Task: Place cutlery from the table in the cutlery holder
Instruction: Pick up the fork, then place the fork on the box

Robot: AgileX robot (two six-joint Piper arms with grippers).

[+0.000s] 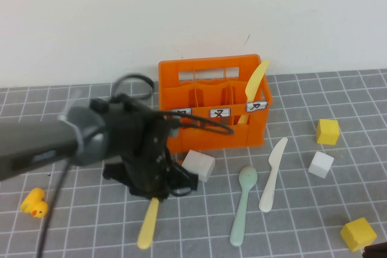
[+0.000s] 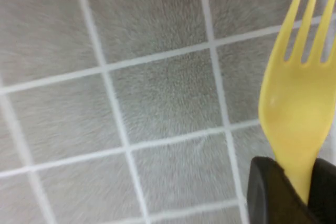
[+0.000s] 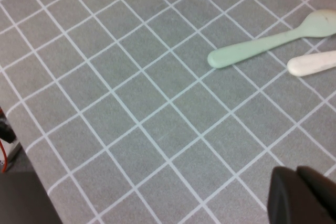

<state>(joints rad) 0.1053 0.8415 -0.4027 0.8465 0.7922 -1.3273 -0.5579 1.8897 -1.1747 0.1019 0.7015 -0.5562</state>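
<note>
My left gripper (image 1: 154,191) is shut on a pale yellow fork (image 1: 148,225) in front of the orange cutlery holder (image 1: 211,131). In the left wrist view the two dark fingers (image 2: 268,192) pinch the fork (image 2: 299,114) at its neck, tines over the grey table (image 2: 157,103). A pale yellow knife (image 1: 256,83) stands in the holder's right compartment. A mint-green spoon (image 1: 243,205) and a cream-white knife (image 1: 273,174) lie side by side on the table to the right. My right gripper (image 3: 304,195) is shut and empty, raised at the front right corner (image 1: 375,251), with the spoon (image 3: 262,45) ahead of it.
A white cube (image 1: 199,165) sits right beside the left gripper, in front of the holder. Another white cube (image 1: 321,164) and two yellow cubes (image 1: 327,132) (image 1: 358,234) lie on the right. A yellow rubber duck (image 1: 34,203) sits at the front left.
</note>
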